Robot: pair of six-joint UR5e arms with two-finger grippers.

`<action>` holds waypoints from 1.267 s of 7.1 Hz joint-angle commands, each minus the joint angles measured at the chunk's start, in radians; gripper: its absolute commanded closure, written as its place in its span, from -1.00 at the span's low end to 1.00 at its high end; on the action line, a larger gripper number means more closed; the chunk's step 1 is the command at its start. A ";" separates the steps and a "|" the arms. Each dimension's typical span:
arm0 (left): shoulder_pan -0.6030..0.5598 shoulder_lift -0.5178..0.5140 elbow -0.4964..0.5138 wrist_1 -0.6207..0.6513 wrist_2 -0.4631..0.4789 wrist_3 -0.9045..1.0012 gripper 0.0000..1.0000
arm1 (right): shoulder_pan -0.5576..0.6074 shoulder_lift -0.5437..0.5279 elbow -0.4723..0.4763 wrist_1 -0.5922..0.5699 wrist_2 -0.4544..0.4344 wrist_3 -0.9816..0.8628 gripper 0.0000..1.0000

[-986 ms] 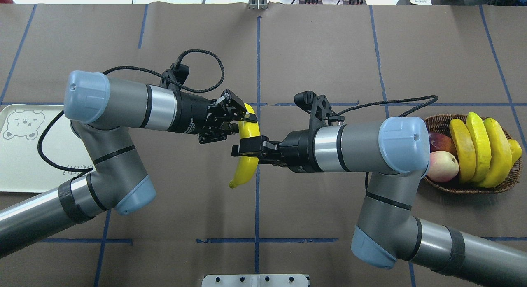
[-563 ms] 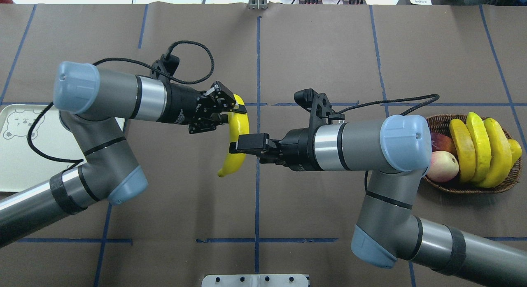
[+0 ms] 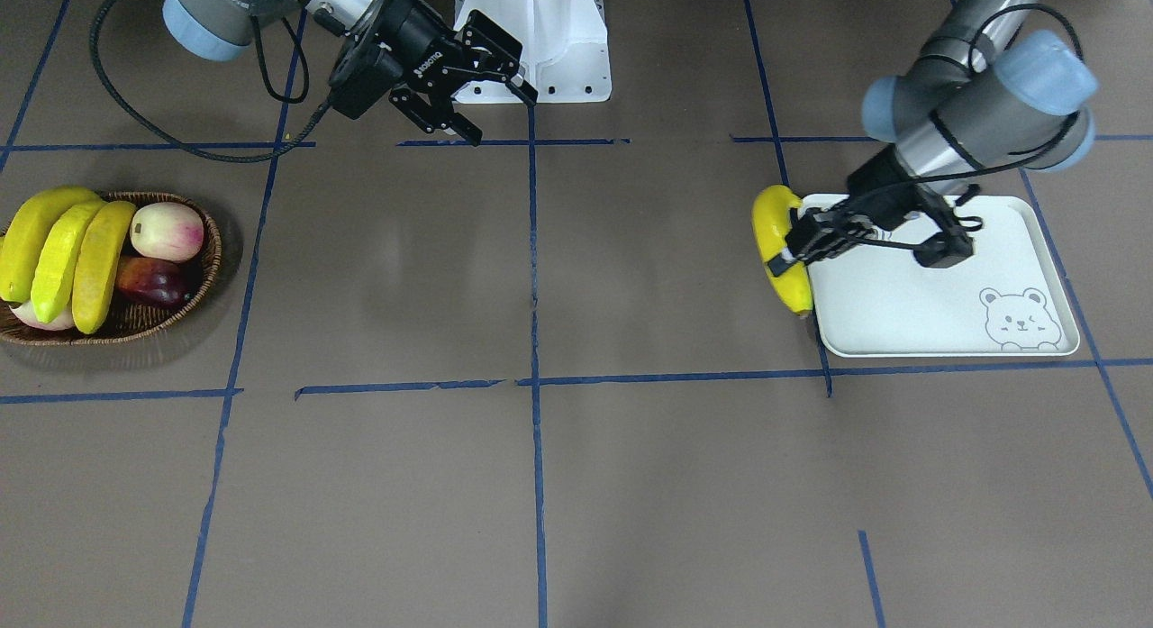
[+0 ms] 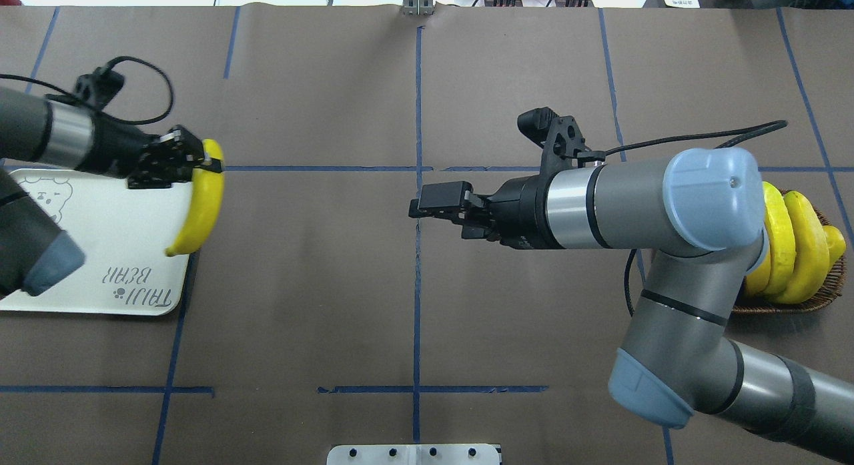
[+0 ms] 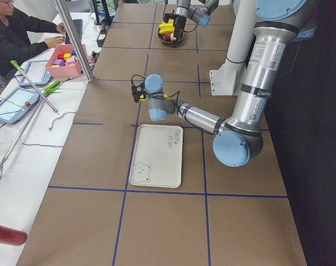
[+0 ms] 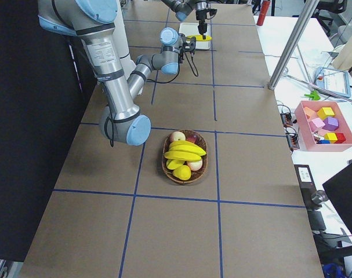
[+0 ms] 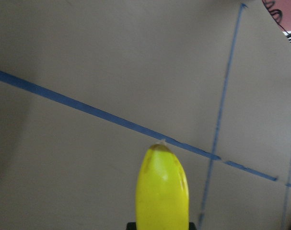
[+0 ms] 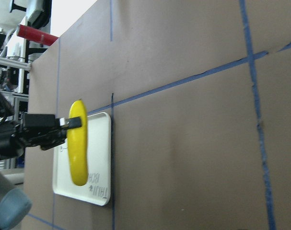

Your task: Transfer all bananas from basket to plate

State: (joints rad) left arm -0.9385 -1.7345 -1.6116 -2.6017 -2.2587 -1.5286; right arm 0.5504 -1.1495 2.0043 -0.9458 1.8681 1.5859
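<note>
My left gripper (image 4: 200, 161) is shut on the upper end of a yellow banana (image 4: 199, 208) and holds it over the near-centre edge of the off-white plate (image 4: 100, 251). The front view shows the same gripper (image 3: 797, 245), banana (image 3: 776, 241) and plate (image 3: 901, 304). The banana's tip shows in the left wrist view (image 7: 162, 191). My right gripper (image 4: 423, 208) is open and empty above the table's middle; it shows open in the front view (image 3: 504, 119). Three more bananas (image 3: 54, 250) lie side by side in the wicker basket (image 3: 180, 313), partly hidden by my right arm in the overhead view (image 4: 794, 245).
The basket also holds a pale apple (image 3: 167, 232) and a dark red fruit (image 3: 149, 281). Blue tape lines cross the brown table cover. The robot's white base (image 3: 540, 42) stands at the table's rear edge. An operator and a pink box of blocks (image 5: 65, 61) are beside the table.
My left arm has carried the banana left from the table's centre to the plate's edge. My right gripper has let go of that banana and drawn back to the right.
</note>
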 commanded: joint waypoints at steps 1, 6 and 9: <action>-0.109 0.191 0.004 0.102 -0.002 0.341 1.00 | 0.074 -0.007 0.047 -0.295 -0.007 -0.193 -0.99; -0.115 0.288 0.027 0.213 0.182 0.495 0.91 | 0.257 -0.059 0.113 -0.731 0.087 -0.796 -0.99; -0.115 0.285 0.061 0.213 0.196 0.602 -0.99 | 0.437 -0.121 0.039 -0.729 0.256 -0.983 -0.99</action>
State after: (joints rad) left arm -1.0539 -1.4449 -1.5588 -2.3887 -2.0649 -0.9529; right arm 0.9195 -1.2520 2.0793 -1.6740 2.0591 0.6807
